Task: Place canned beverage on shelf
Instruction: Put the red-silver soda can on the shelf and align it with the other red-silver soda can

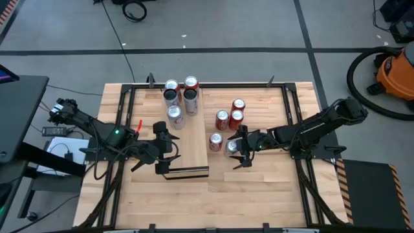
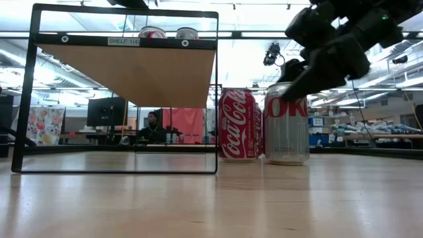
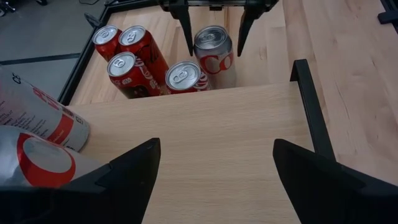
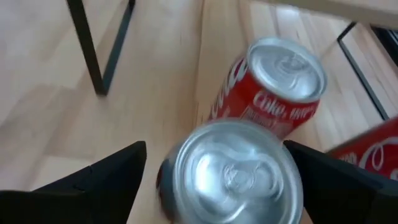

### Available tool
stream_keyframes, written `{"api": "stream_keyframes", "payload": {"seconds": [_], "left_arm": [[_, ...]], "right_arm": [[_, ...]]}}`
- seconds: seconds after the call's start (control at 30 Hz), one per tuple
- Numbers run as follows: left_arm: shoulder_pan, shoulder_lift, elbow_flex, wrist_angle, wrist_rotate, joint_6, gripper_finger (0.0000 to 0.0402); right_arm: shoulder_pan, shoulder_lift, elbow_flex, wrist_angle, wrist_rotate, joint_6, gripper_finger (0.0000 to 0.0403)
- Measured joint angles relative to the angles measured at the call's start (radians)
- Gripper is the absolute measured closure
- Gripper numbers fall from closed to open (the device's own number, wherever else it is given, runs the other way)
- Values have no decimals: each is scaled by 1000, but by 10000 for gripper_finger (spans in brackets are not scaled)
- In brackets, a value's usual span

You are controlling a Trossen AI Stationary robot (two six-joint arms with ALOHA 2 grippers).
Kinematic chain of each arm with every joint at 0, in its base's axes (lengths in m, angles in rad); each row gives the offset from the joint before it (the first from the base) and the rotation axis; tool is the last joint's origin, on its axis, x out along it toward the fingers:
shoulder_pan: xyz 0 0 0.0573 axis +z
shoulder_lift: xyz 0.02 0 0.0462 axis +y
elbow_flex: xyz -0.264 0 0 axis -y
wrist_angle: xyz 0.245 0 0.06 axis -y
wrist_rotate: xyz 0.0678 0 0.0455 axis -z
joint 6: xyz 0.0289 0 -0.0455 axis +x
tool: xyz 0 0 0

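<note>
Silver can (image 4: 233, 171) upright on table beside shelf (image 1: 191, 145), between open right gripper (image 4: 217, 180) jaws, ungripped; likely rigid, slick, dentable; take mid-wall; left gripper (image 3: 214, 180) open over shelf.

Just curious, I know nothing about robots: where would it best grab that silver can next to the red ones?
Probably around the silver can's round side wall, coming down from above. It stands upright, the right gripper's open fingers already flank it, and a red can crowds one side.
</note>
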Motion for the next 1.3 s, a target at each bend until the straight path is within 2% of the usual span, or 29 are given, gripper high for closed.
{"api": "stream_keyframes", "payload": {"seconds": [0.13, 0.3, 0.43, 0.5, 0.57, 0.77, 0.83, 0.93, 1.3], "left_arm": [[0, 0, 0, 0, 0, 0, 79], [0, 0, 0, 0, 0, 0, 79], [0, 0, 0, 0, 0, 1, 79], [0, 0, 0, 0, 0, 1, 79], [0, 0, 0, 0, 0, 0, 79], [0, 0, 0, 0, 0, 1, 79], [0, 0, 0, 0, 0, -3, 79], [0, 0, 0, 0, 0, -9, 79], [0, 0, 0, 0, 0, -16, 79]], "right_arm": [[36, 0, 0, -104, 87, 12, 14], [85, -7, 0, -249, 246, 37, 20], [115, -26, 0, -344, 454, 108, 25], [121, -47, 0, -372, 514, 170, 26], [122, -64, 0, -382, 490, 225, 28], [122, -76, 0, -406, 312, 401, 28], [123, -66, 0, -390, 298, 485, 28], [130, -35, 0, -364, 331, 604, 28], [182, 197, 0, -69, 561, 770, 27]]}}
